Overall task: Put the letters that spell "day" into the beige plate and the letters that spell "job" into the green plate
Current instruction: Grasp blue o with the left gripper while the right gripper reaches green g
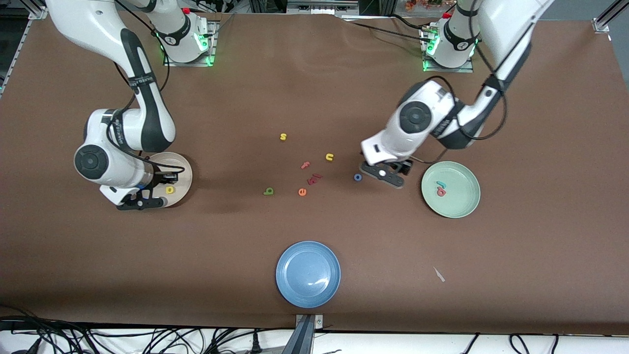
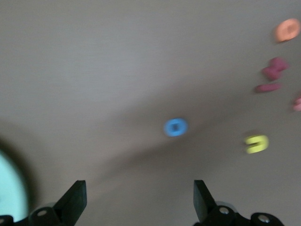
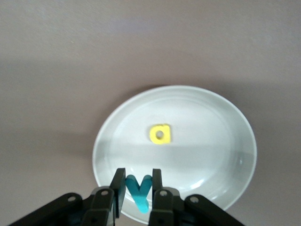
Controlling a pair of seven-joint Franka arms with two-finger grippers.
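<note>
My right gripper [image 3: 138, 175] hangs over the edge of the beige plate [image 1: 185, 172], shut on the teal "y" [image 3: 140, 193]. The yellow "a" [image 1: 170, 189] lies in that plate. My left gripper [image 1: 388, 176] is open and low over the table between the blue "o" [image 1: 358, 177] and the green plate [image 1: 462, 199]; nothing is between its fingers. In the left wrist view the "o" [image 2: 175, 127] lies ahead of the open jaws. The teal "j" [image 1: 441, 184] and the salmon "b" [image 1: 441, 192] lie in the green plate. The olive "d" [image 1: 268, 191] lies mid-table.
Loose letters lie mid-table: a yellow "s" [image 1: 283, 136], a yellow "u" [image 1: 329, 157], a pink "f" [image 1: 305, 165], dark red pieces [image 1: 314, 179] and an orange "e" [image 1: 302, 192]. A blue plate [image 1: 308, 274] sits nearest the front camera. A pale scrap [image 1: 439, 274] lies nearby.
</note>
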